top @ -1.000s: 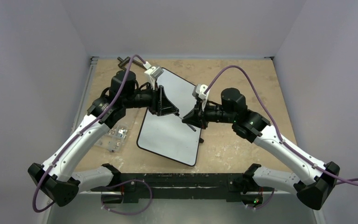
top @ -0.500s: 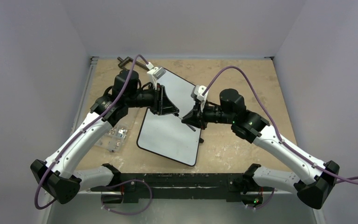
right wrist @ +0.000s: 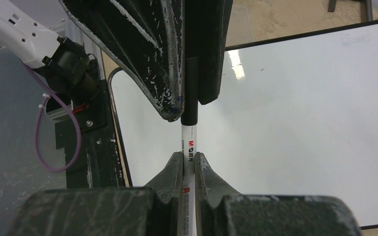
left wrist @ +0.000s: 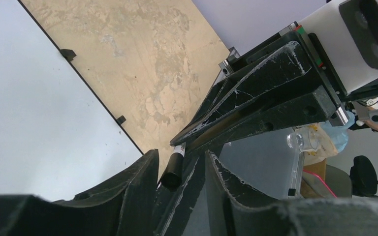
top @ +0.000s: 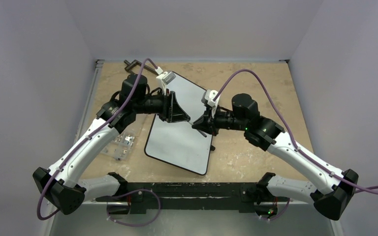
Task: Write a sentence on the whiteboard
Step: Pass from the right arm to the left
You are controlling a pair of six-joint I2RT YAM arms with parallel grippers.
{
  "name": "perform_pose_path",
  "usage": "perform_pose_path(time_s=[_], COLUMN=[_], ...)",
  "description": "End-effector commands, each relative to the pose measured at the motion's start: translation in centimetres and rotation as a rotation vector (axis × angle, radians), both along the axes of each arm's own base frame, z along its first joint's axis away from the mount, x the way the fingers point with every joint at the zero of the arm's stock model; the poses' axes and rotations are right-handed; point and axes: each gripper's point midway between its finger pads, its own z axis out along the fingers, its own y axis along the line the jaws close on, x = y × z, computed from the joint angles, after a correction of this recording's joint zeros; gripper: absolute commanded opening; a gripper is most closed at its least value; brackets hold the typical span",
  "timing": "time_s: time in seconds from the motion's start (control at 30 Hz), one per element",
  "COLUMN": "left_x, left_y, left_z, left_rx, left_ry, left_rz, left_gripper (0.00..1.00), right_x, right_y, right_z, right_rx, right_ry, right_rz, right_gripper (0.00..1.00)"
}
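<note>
Tabletop (top: 256, 83) of tan wood is carrying the whiteboard (top: 177, 142), lying flat and askew at its middle. Above the board, the right gripper (right wrist: 189, 156) is clamping a marker (right wrist: 189, 142) by its white barrel. The left gripper (left wrist: 181, 155) is straddling the black cap (right wrist: 191, 93); whether it is squeezing is unclear.

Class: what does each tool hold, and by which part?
The right tool clamps the marker by its white barrel. The left tool flanks its black cap; grip unclear.
</note>
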Motion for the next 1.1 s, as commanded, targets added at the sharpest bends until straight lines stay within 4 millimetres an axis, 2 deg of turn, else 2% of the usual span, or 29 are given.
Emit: perform_pose_path(time_s=[0.0,0.1,0.3,0.43,0.5,0.6,0.63,0.67,0.7,0.73,0.77,0.83,1.07], left_x=[-0.9,-1.0,-1.0,-1.0,-1.2,-1.7,-1.7,-1.7,-1.6,-1.6,-1.6,-1.7,-1.4], left_y=[0.0,0.0,-0.1,-0.2,-0.3,-0.2,-0.1,0.0,0.1,0.1,0.2,0.5,2.2], left_z=[0.8,0.5,0.4,0.4,0.6,1.3,1.5,1.8,2.2,2.6,3.1,4.2,7.9], left_rx=[-0.029,-0.026,-0.035,-0.037,-0.043,-0.069,-0.076,-0.082,-0.089,-0.097,-0.107,-0.126,-0.192], left_ry=[-0.016,-0.011,-0.007,-0.005,-0.006,-0.030,-0.042,-0.053,-0.067,-0.079,-0.095,-0.130,-0.267], left_rz=[-0.029,-0.033,-0.040,-0.048,-0.058,-0.073,-0.064,-0.054,-0.047,-0.039,-0.033,-0.017,0.107], left_gripper=[0.40,0.40,0.31,0.19,0.00,0.00,0.00,0.00,0.00,0.00,0.00,0.00,0.00], right_x=[0.7,0.7,0.6,0.5,0.6,0.9,1.1,1.2,1.3,1.5,2.2,3.0,2.8], right_y=[0.3,0.2,0.2,0.1,0.0,-0.1,-0.1,0.1,0.1,0.2,0.0,-0.3,-3.2], right_z=[2.4,2.5,2.5,2.7,2.8,2.9,3.1,3.3,3.4,3.6,3.8,5.0,9.3], right_rx=[0.041,0.042,0.044,0.049,0.053,0.075,0.091,0.118,0.141,0.163,0.186,0.263,0.599], right_ry=[-0.073,-0.077,-0.077,-0.081,-0.083,-0.081,-0.077,-0.072,-0.052,-0.043,-0.035,-0.018,0.059], right_rz=[-0.018,-0.021,-0.017,-0.020,-0.030,-0.061,-0.076,-0.086,-0.104,-0.119,-0.170,-0.244,-0.401], right_gripper=[0.00,0.00,0.00,0.00,0.00,0.00,0.11,0.30,0.59,0.94,0.98,0.99,0.99])
